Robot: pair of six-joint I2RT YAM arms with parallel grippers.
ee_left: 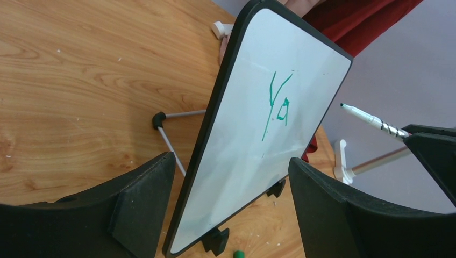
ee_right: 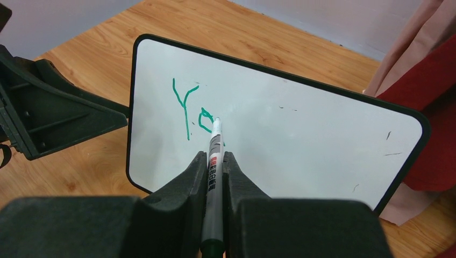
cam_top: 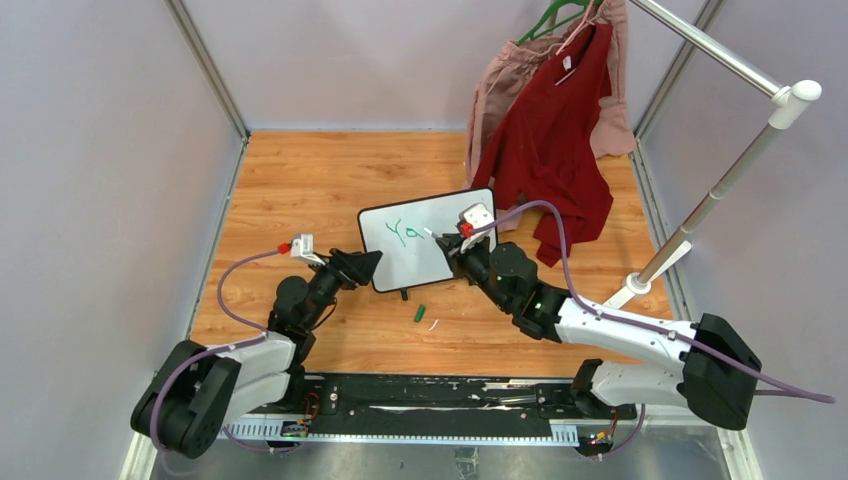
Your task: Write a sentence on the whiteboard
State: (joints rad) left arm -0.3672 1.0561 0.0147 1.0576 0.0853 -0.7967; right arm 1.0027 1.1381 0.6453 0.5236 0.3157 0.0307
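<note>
The whiteboard (cam_top: 412,266) (ee_left: 242,156) (ee_right: 301,134) stands tilted on its little black feet at the middle of the wooden floor. Of the sentence (cam_top: 405,233) (ee_left: 279,105) (ee_right: 188,107), only green "Ya" shows at the upper left. My right gripper (cam_top: 452,243) (ee_right: 215,157) is shut on a marker (ee_right: 214,141) (ee_left: 371,119). The marker tip is by the "a" and is well clear of the surface. My left gripper (cam_top: 368,267) (ee_left: 231,207) is open, its fingers (ee_left: 142,207) astride the board's lower left edge with gaps on both sides.
A green marker cap (cam_top: 421,313) (ee_left: 239,253) lies on the floor in front of the board. A red garment (cam_top: 550,150) and a pink one (cam_top: 500,90) hang from a rack (cam_top: 740,170) at the back right, close behind the board. Grey walls enclose the floor.
</note>
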